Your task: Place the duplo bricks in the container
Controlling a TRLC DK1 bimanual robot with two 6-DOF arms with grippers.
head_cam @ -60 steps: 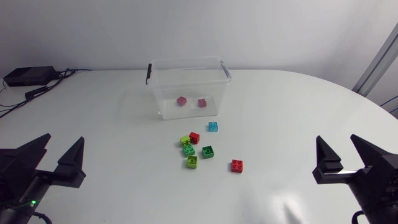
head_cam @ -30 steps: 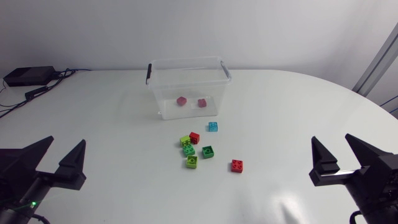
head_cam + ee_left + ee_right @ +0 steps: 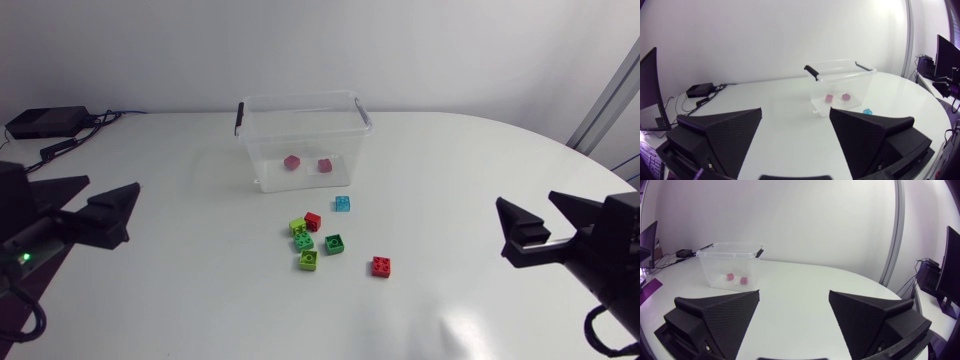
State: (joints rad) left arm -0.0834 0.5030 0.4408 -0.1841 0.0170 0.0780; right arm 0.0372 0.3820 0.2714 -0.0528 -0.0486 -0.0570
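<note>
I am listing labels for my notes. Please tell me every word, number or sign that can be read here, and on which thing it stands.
None can be read. The container shows no label, and the bricks show no print. Any marks on them would be too small to tell.
</note>
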